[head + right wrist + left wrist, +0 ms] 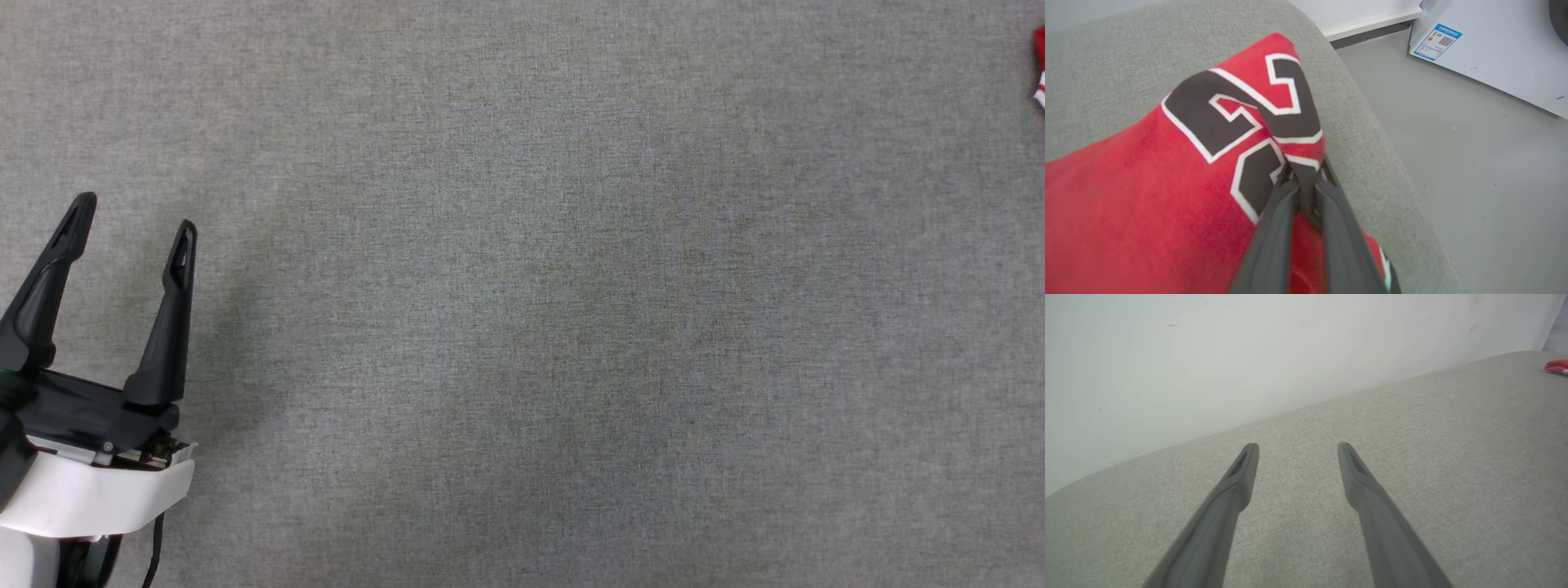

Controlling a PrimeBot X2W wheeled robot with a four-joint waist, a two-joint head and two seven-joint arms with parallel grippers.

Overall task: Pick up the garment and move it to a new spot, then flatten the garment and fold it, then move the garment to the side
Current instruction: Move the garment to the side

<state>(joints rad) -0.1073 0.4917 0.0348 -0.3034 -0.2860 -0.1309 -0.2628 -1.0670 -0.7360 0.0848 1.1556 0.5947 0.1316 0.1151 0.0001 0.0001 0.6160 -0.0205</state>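
Garment [1147,196] of soft matt red cloth; table [522,327] covered in coarse grey weave; gripper [135,216] matt black plastic.

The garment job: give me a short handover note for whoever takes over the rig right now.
Left gripper: open, holding nothing, above the grey cloth surface.
Right gripper: shut on the garment, pinching a raised fold at its number print.
Position: it lies at the surface's right edge, near the floor.
Done: garment gripped; fold state cannot be told.
To do: probably set it down and release.

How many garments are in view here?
1: the garment lies near the grey surface's edge, pinched in the right gripper. Others may lie out of frame.
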